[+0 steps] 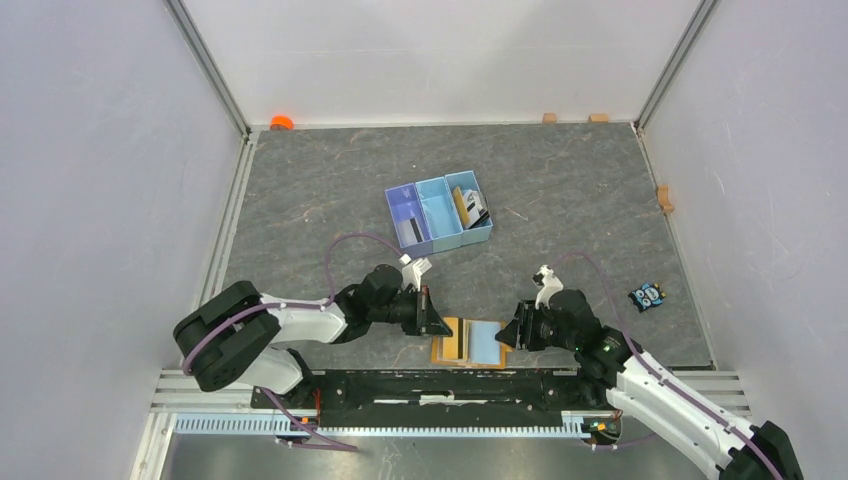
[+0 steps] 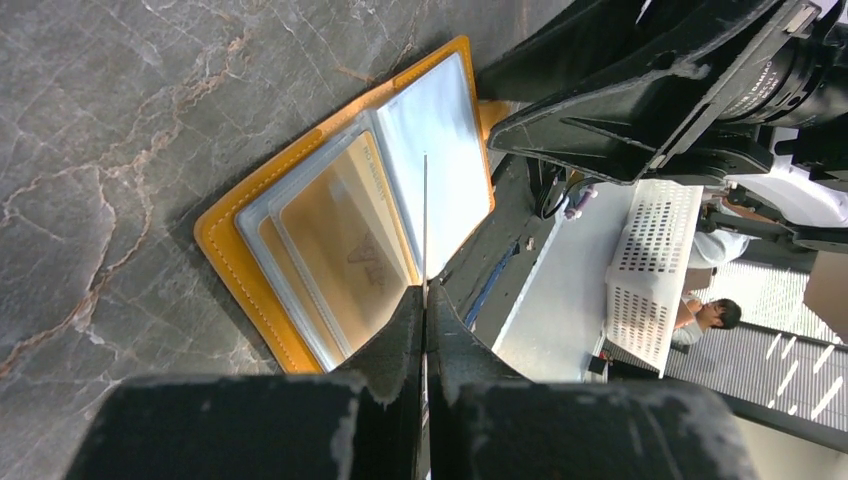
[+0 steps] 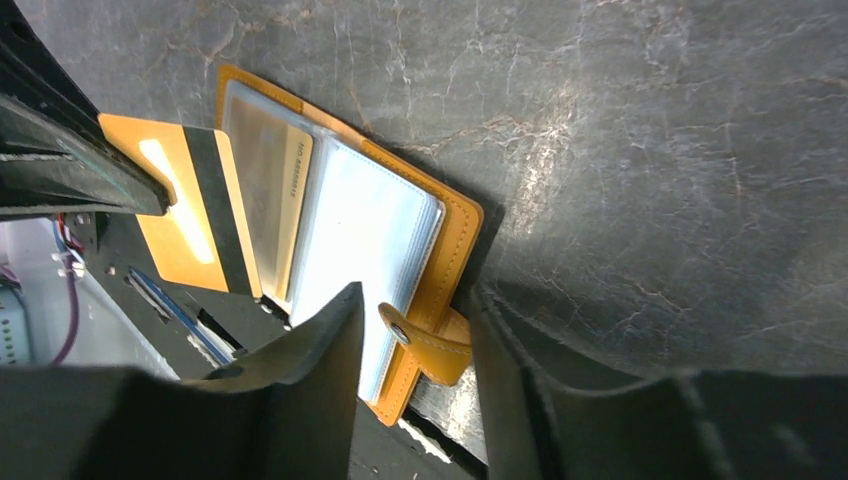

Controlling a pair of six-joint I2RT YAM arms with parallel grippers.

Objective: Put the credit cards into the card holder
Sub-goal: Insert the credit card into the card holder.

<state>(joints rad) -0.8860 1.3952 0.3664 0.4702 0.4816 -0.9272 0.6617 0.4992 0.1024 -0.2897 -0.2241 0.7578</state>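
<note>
Card holder (image 1: 470,342), open, at 6 o'clock. Left gripper (image 2: 424,300) pinches a gold card (image 3: 185,215) edge-on; right gripper (image 3: 412,300) straddles the clasp tab (image 3: 430,345), fingers apart. You risk the card catching a clear sleeve (image 2: 440,150) and shoving the holder sideways.

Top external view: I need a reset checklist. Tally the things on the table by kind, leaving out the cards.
card holder: 1
blue three-compartment tray: 1
black-and-blue gadget: 1
small tan blocks: 3
orange object: 1
Total: 7
</note>
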